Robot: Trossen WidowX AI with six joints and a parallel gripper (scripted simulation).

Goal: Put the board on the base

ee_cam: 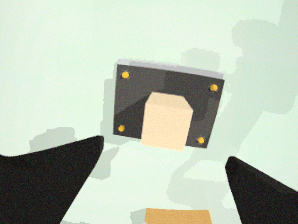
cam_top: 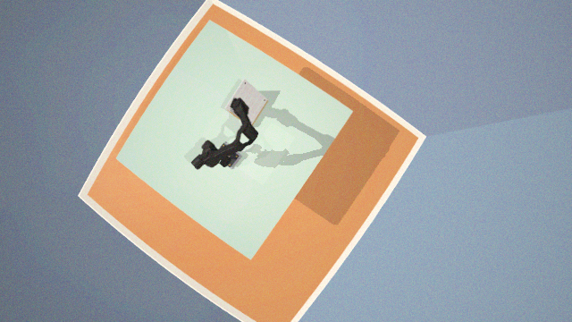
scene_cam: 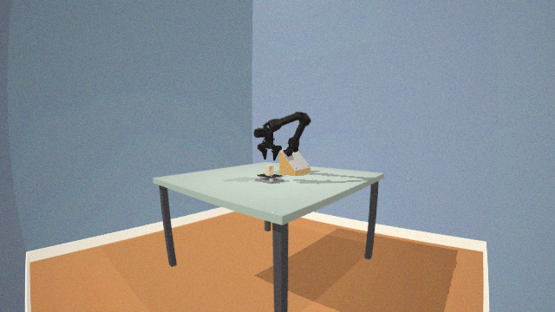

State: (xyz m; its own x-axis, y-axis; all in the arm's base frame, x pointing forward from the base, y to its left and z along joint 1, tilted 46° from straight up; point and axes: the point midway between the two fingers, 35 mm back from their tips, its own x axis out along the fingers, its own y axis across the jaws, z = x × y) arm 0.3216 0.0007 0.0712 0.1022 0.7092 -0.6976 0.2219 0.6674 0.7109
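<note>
Centrally, flat black board with upright cream block handle, seated on grey base, gold pins at all corners; above, wide-open, empty black gripper.

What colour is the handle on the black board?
Pale cream, best seen in the wrist view.

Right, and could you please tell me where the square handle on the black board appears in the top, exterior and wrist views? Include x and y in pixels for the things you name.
Top: I can't make out the handle; the arm covers most of the board.
Exterior: the handle (scene_cam: 270, 170) stands just right of the table's middle, below the open gripper (scene_cam: 270, 159) (ee_cam: 166, 153).
Wrist: centre, between the fingertips.
Shared landmark: the arm's orange-sided mount (cam_top: 256, 118) (scene_cam: 286, 165) (ee_cam: 178, 216).
</note>
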